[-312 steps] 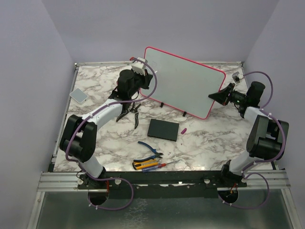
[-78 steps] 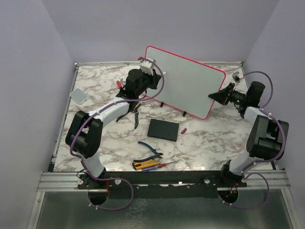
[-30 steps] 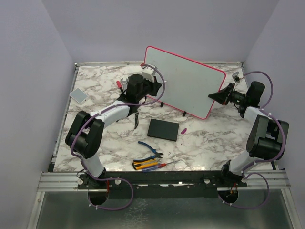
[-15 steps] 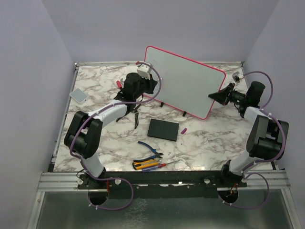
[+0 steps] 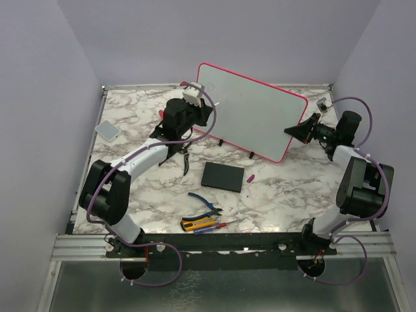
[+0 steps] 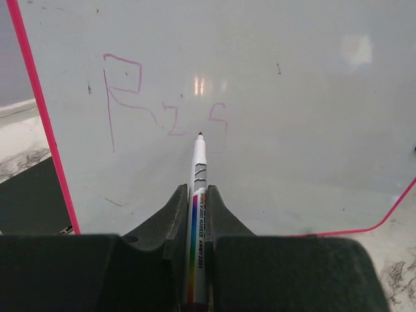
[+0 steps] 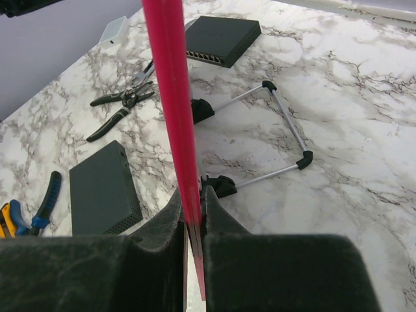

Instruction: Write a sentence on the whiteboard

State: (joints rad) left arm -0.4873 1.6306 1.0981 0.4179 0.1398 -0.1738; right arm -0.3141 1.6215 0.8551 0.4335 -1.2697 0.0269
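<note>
The whiteboard (image 5: 253,110), pale with a pink-red frame, stands tilted on wire feet at the back of the table. My left gripper (image 5: 197,104) is shut on a white marker (image 6: 197,188) whose red tip points at the board's left part. Faint pink lettering, the sentence (image 6: 162,107), shows as a large R and a few smaller marks just above the tip. My right gripper (image 7: 192,195) is shut on the whiteboard's red edge (image 7: 172,97), at the board's right side (image 5: 302,123).
A flat black slab (image 5: 223,176) lies in front of the board. Pliers, cutters and screwdrivers (image 5: 205,218) lie near the front edge. A small grey pad (image 5: 107,130) sits far left. Black pliers (image 5: 184,155) lie under the left arm. Another black box (image 7: 221,39) sits behind the board.
The left gripper with the marker has shifted slightly right along the board's left part. The right gripper has stayed clamped on the board's edge.
</note>
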